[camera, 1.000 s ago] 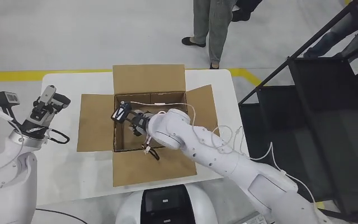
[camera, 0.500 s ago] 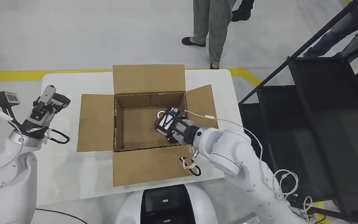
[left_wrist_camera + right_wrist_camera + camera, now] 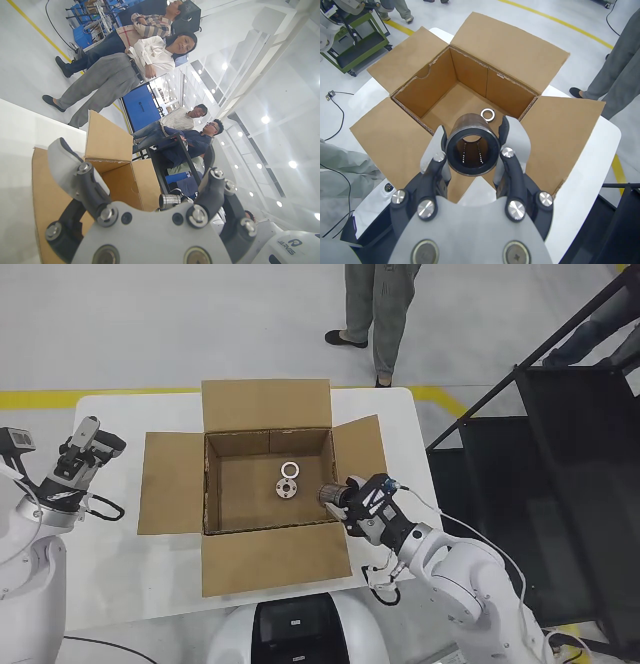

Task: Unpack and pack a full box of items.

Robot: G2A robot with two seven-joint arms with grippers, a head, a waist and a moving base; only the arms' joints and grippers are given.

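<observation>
my right claw is closed across the dark steel hollow cylinder. its long axis runs straight ahead of the claw, toward the open brown cardboard box below and ahead. my left claw, farther off, is spread empty.

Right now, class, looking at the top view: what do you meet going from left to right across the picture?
left gripper → box's left flap → ring on the box floor → metal cylinder → black steps
</observation>
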